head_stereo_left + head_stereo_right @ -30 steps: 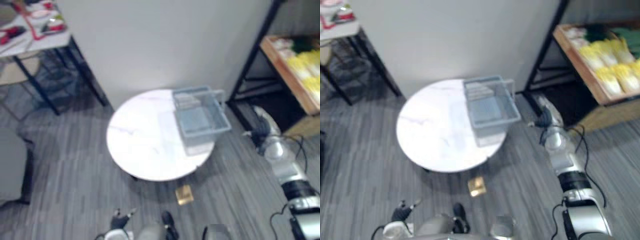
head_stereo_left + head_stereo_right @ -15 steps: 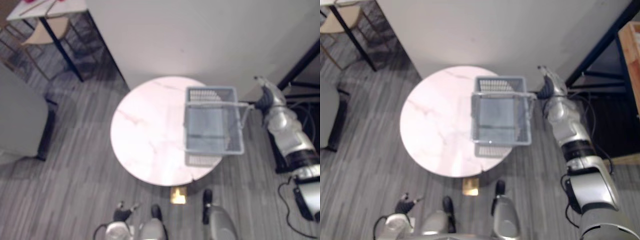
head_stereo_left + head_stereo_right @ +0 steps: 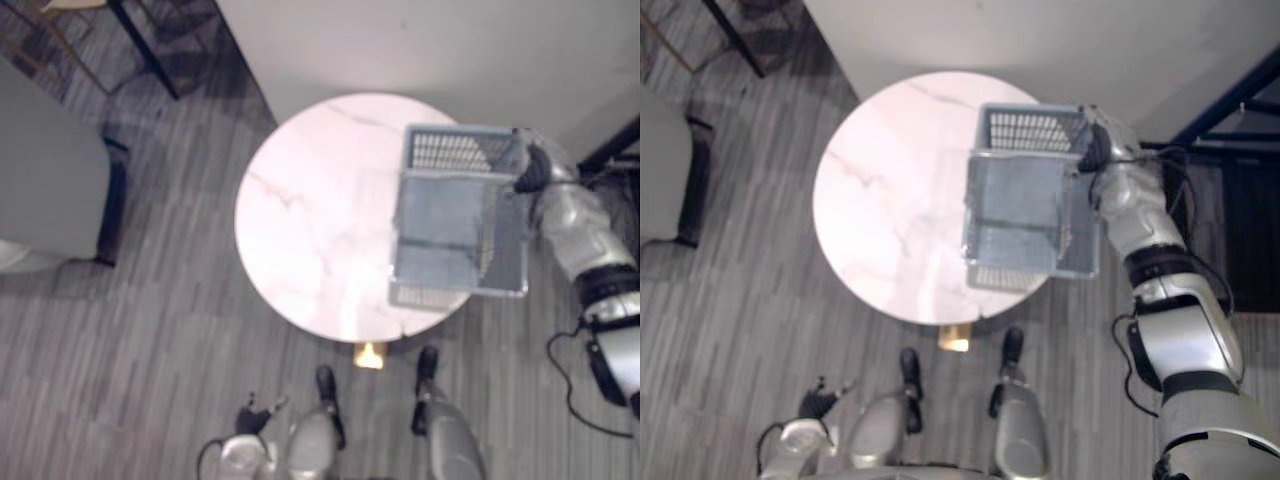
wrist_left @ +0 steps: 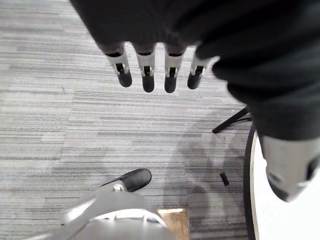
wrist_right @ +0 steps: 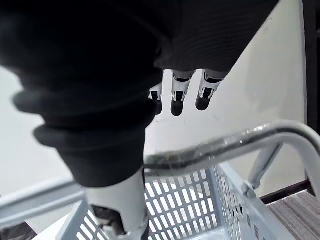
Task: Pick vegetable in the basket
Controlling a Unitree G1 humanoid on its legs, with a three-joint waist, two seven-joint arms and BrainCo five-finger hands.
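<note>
Right hand (image 3: 1098, 148): has come in from the side to the basket (image 3: 455, 150) on the table (image 3: 300, 230). Fingers (image 5: 178, 95) straight, gripping nothing; handle (image 5: 225, 142) just beneath them. Basket looks empty, so I judge closing on the handle comes next. Left hand (image 4: 146, 62): fingers slack over the floor, holding nothing.

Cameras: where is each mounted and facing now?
Left eye: head, looking down on table, basket, right hand at its handle, left hand low.
Right eye: beside it, same scene.
Left wrist: left arm, along straight fingers to floor, table edge.
Right wrist: right arm, along straight fingers over handle toward wall.
Shared: basket in eyes and right wrist.
</note>
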